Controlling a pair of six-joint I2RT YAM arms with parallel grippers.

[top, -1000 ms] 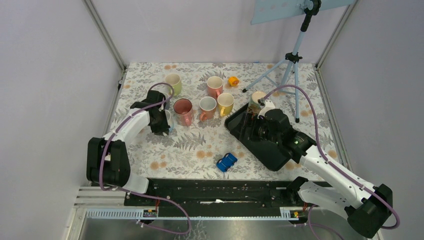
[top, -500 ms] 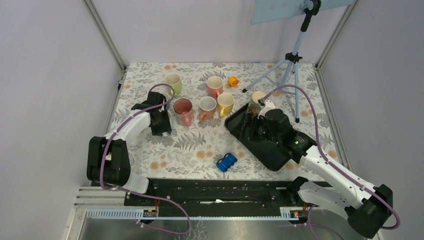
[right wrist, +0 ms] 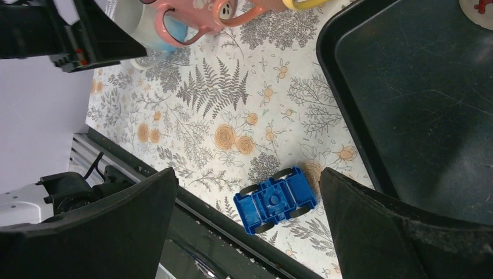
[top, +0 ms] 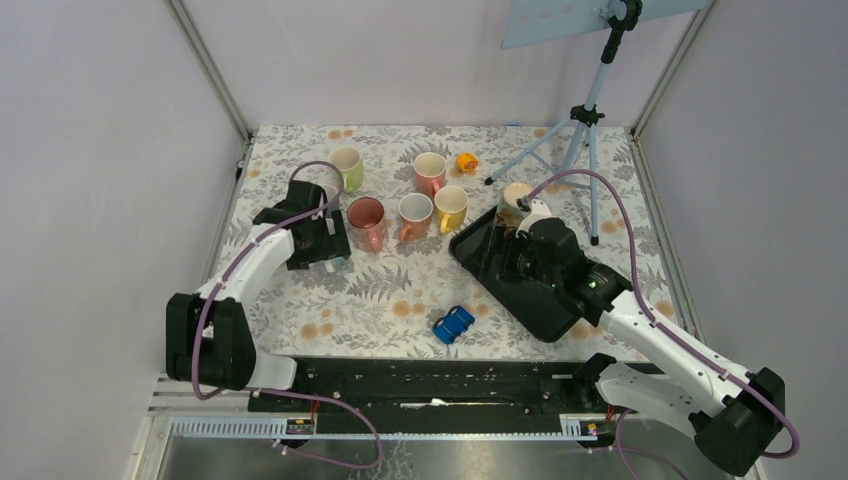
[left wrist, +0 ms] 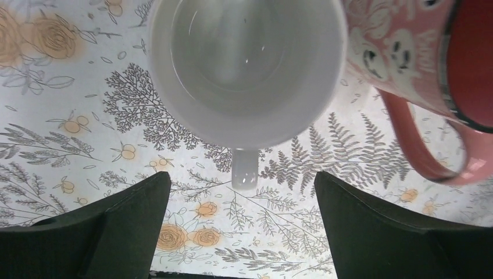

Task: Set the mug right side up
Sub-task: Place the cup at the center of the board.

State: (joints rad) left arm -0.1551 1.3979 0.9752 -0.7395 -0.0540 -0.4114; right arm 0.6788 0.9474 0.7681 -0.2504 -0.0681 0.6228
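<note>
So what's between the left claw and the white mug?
Nothing but flowery tablecloth. The white mug has its handle pointing toward the open left claw. The left wrist view shows this.

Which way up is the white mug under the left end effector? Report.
Upright: the left wrist view looks straight into the white mug, showing its open mouth and empty interior.
</note>
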